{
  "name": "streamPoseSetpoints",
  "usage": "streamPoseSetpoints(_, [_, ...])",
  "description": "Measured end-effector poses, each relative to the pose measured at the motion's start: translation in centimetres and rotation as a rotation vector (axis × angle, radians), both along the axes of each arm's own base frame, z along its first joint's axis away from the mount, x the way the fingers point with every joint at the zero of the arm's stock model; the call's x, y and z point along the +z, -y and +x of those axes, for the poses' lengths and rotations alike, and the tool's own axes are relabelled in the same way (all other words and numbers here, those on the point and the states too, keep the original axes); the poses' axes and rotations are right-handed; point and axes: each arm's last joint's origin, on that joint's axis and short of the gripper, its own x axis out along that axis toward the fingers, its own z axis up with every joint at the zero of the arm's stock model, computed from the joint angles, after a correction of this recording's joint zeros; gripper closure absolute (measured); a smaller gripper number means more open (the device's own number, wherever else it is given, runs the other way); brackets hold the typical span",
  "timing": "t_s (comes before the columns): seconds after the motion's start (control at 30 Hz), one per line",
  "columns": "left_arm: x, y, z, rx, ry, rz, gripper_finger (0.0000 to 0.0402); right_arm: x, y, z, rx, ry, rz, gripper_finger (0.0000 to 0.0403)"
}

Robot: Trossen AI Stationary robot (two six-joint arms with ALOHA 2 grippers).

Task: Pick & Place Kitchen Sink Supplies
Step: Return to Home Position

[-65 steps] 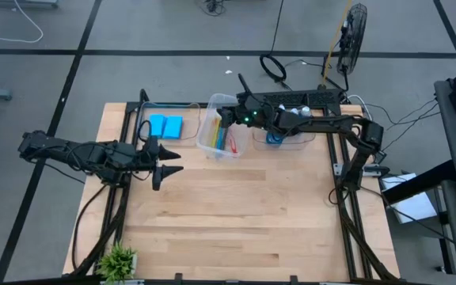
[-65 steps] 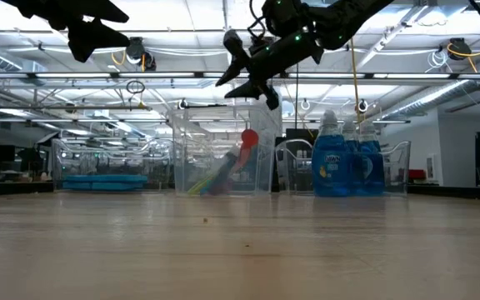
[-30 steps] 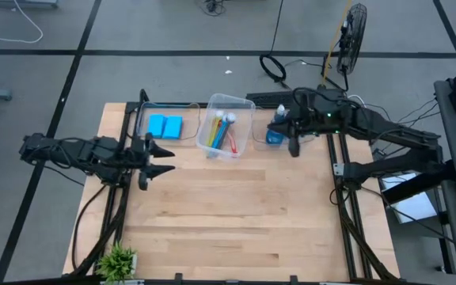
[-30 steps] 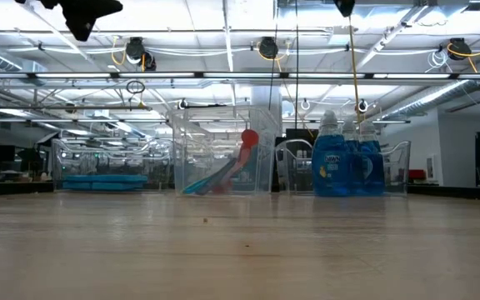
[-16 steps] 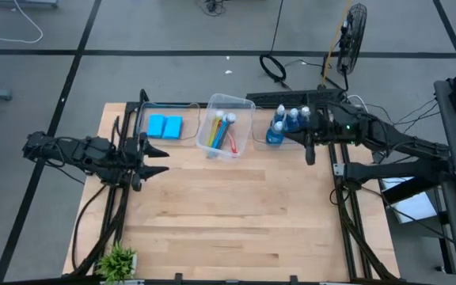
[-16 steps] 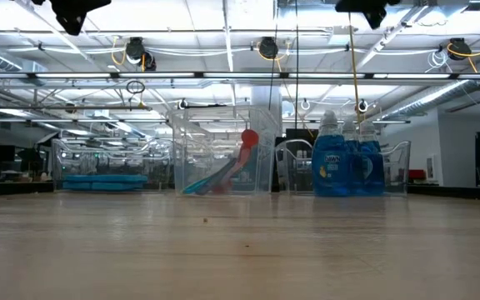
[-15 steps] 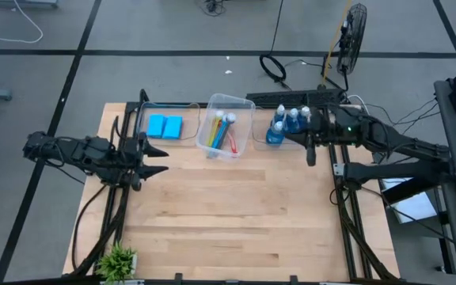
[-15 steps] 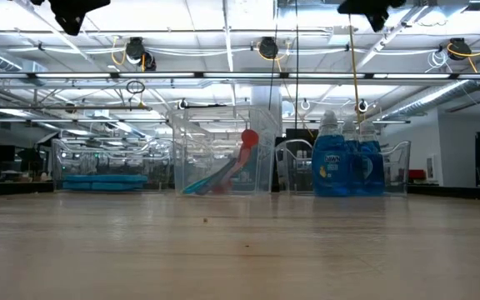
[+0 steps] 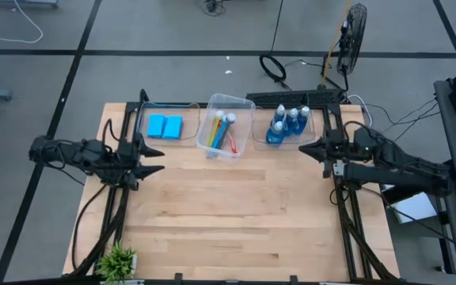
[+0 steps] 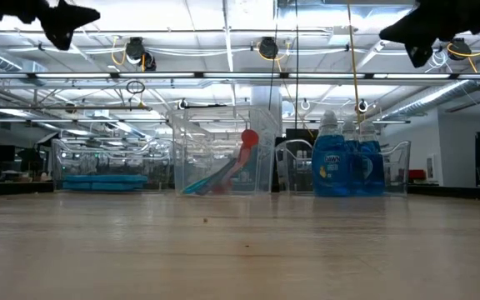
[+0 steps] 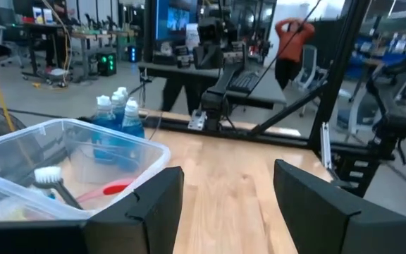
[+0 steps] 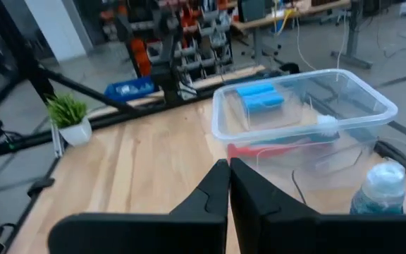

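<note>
Upper centre of the high view: brushes (image 9: 222, 131) lie inside the middle clear bin (image 9: 228, 97), with red, yellow and blue handles bunched together and pale heads toward the bin's top end. Low view shows a red one leaning against the bin wall. Four blue bottles (image 9: 286, 124) with pale caps stand upright together in the right bin (image 9: 258, 133), just right of the middle one. Two flat blue sponges (image 9: 165, 126) lie side by side in the left bin (image 9: 191, 130). All three bins sit in a row along the top edge of the table (image 9: 228, 214).

Left gripper (image 9: 157, 159): frame left, over the table's left edge, just below the sponge bin, pointing right. Fingers part open, nothing between them; its wrist view shows the gap. Right gripper (image 9: 305, 147): frame right, near the table's right edge, just below the bottle bin, pointing left. Fingers pressed together, holding nothing. In the low view both hang well above the board, at the upper corners. Small green plant (image 9: 119, 259) at the table's lower left corner.
</note>
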Motion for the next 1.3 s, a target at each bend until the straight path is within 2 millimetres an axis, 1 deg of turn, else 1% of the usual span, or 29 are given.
streamPoseSetpoints(0.13, [-1.9,-0.1,-0.3,0.0,0.032,-0.014,0.0178,-1.1,-0.3,-1.1,-0.001,0.043,0.017,0.0403])
streamPoseSetpoints(0.23, [-3.0,-0.2,-0.7,0.001,0.041,-0.029,0.0178,-2.2,-0.4,-1.5,-0.009,0.053,0.028,0.0403])
streamPoseSetpoints(0.5, [-5.5,-0.5,-1.5,0.019,0.079,-0.038,0.0178,-5.8,-0.4,-1.5,-0.019,0.018,0.086,0.0403])
streamPoseSetpoints(0.6, [-6.1,-0.4,-1.3,0.018,0.049,-0.034,0.0178,-6.9,-0.4,-1.5,-0.022,0.012,0.103,0.0403])
streamPoseSetpoints(0.8, [-6.1,-0.4,-1.3,0.019,0.044,-0.027,0.0178,-8.9,-0.3,-0.9,-0.004,0.075,0.106,0.0403])
streamPoseSetpoints(0.93, [-6.4,-0.4,-1.3,0.028,0.012,-0.016,0.0178,-11.0,-0.2,-0.5,-0.001,0.051,0.118,0.0403])
streamPoseSetpoints(1.1, [-6.5,-0.5,-1.3,0.052,0.003,-0.02,0.0178,-12.4,-0.1,-0.1,-0.009,0.059,0.147,0.0403])
streamPoseSetpoints(1.2, [-6.7,-0.5,-1.3,0.06,-0.011,-0.016,0.0178,-11.7,0.1,0.0,-0.03,0.146,0.095,0.0403])
streamPoseSetpoints(1.3, [-6.7,-0.6,-1.3,0.073,-0.013,-0.021,0.0178,-11.4,0.2,0.0,-0.073,0.182,0.028,0.0403])
